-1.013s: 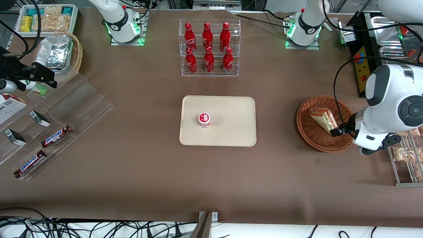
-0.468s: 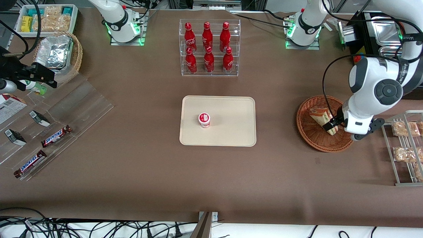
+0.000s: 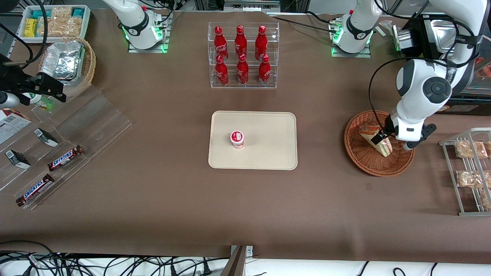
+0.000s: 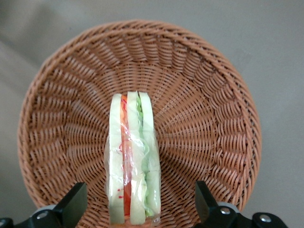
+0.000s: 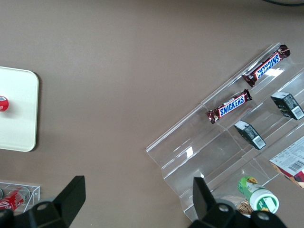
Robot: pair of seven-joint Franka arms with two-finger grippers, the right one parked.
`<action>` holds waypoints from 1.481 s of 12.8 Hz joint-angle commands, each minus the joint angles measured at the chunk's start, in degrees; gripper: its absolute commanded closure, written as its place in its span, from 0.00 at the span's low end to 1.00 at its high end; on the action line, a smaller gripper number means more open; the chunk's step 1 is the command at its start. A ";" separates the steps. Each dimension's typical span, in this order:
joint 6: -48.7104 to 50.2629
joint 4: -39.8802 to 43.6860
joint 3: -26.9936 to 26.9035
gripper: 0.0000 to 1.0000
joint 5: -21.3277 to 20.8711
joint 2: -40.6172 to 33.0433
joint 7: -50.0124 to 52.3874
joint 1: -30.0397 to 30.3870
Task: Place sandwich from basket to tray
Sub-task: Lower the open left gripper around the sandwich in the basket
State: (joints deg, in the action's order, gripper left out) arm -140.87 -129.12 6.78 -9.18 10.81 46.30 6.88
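1. Shifted farther from the front camera and in over the basket since 1 s ago, when hanging at the basket's near edge toward the working arm's end; now centred over the sandwich [image 4: 134, 159].
2. Sandwich standing on edge inside the basket [image 3: 356, 153], white bread outside, red and green filling between, clear wrap over all; untouched and not lifted.
3. Left gripper [image 4: 137, 211] hovering just above the sandwich, fingers spread wide, 1 on each side of the wedge, neither pad touching the wrap.
4. Step in hand, by judgement: the approach for the grasp; pick not yet made, so the task barely begun.
5. Next move, by judgement: straight down until the pads bracket the bread faces, then a gentle squeeze, since soft bread and slippery film crush or slide easily; then a lift clear of the woven rim.
6. Tray [image 3: 268, 153] well apart, toward the parked arm's end from the basket, carrying 1 small red-and-white cup [image 3: 237, 138]; plenty of bare tray beside that cup for the set-down.
7. Farther from the camera, a clear rack of 6 red cola bottles [image 3: 241, 57]; wire rack of snack packets [image 3: 470, 168] beside the basket at the working arm's end.
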 commanded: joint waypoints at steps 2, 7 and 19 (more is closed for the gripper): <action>-3.53 -3.41 0.42 0.00 -1.54 -1.23 3.19 0.24; -7.05 -5.62 0.33 0.00 -2.06 -0.35 5.03 0.32; -6.88 -5.35 0.69 0.21 -16.13 1.23 16.81 -0.38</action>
State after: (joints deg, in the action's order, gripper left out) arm -147.38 -134.41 7.40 -23.62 12.02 61.48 6.62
